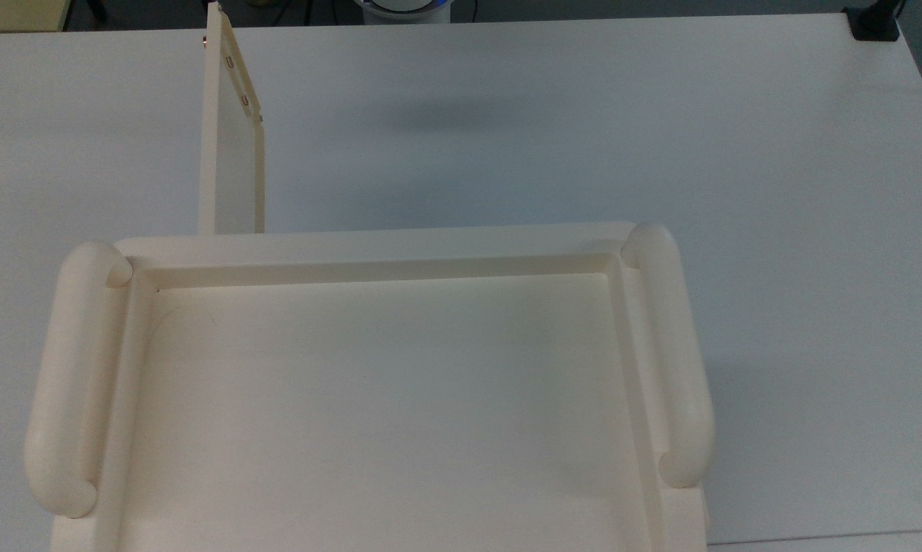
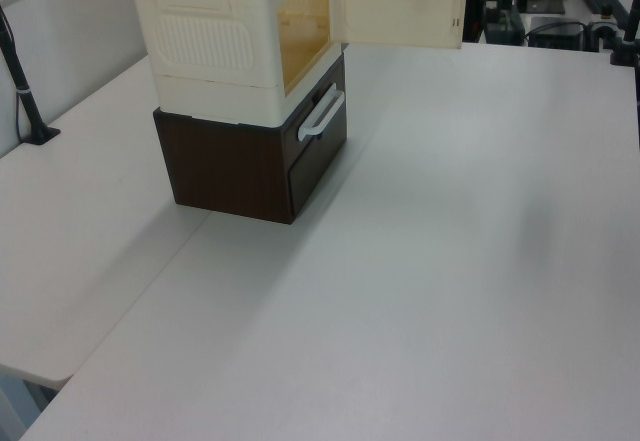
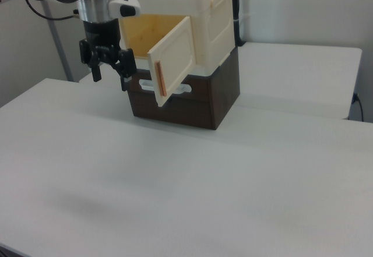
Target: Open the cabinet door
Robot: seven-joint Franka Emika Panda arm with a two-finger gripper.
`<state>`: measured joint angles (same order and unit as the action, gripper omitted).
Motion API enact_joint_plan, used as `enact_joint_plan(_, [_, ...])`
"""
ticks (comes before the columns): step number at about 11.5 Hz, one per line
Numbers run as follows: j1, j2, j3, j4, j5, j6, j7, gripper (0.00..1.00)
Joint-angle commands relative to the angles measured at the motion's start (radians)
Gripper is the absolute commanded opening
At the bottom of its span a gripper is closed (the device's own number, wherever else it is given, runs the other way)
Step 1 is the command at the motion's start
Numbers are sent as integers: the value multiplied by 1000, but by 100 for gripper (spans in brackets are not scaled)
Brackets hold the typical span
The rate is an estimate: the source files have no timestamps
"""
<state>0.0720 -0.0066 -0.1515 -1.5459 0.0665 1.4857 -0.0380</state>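
Counter point(image 3: 192, 193) fills the space closest to the right view's camera, wide and white with nothing on it. Further back hangs my tool point(image 3: 108, 70), up in the air, its two fingers spread apart and holding nothing. Just beside my tool, on the right view's right, is the cabinet door point(image 3: 172, 63). I am not touching it; there is a small gap between us. The door is swung well out from the cream cabinet point(image 3: 198, 21), and I can see the yellow inside point(image 3: 152, 31) through the opening. In the top view the cabinet door point(image 1: 232, 146) sticks almost straight out from the front of the box. Behind and below the door sits the dark brown drawer box point(image 3: 198, 102) that the cream cabinet stands on.

I think the job is done, or very nearly. What is left for me is only to pull away.
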Motion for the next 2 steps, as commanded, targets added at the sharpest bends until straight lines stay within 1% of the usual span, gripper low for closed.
enact_joint_plan(1, [28,5,-20,-3,-16,30,-16,100])
enact_joint_plan(2, [28,10,-20,-3,-16,37,-16,100])
